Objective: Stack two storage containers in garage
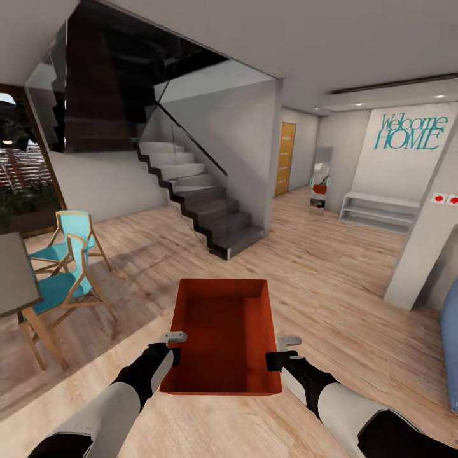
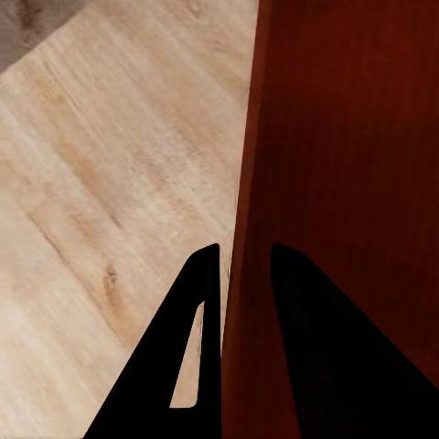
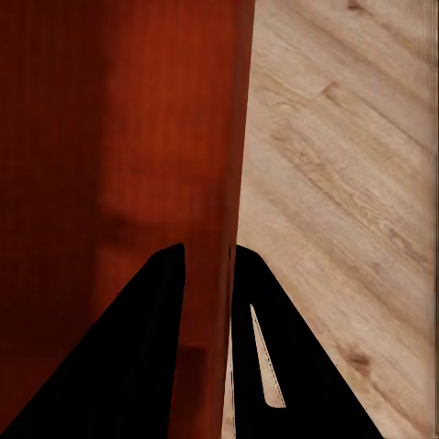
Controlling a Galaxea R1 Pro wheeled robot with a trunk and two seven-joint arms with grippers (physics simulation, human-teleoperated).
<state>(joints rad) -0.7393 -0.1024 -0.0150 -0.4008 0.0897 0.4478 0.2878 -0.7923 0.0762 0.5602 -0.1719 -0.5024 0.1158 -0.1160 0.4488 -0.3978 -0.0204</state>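
The orange-red storage container (image 1: pixel 224 334) hangs above the wood-plank floor (image 1: pixel 331 267), short of the staircase (image 1: pixel 203 203); the left gripper (image 1: pixel 174 337) clamps its left wall and the right gripper (image 1: pixel 287 343) its right wall, one finger inside, one outside.

– What colours are you getting on my feed?

– The storage container (image 1: pixel 222 337) reads orange-red, darker inside. My left tool (image 1: pixel 173 337) and right tool (image 1: pixel 287 343) are pale grey at the tips, black behind, on white arms. The floor (image 1: pixel 331 280) is light wood plank, visibly grained.

– And around it?

– Turquoise chairs (image 1: pixel 67 267) with tan wood frames, dark grey stairs (image 1: pixel 203 210), an orange-yellow door (image 1: pixel 284 159), teal "Welcome HOME" lettering (image 1: pixel 410 131) on white wall.
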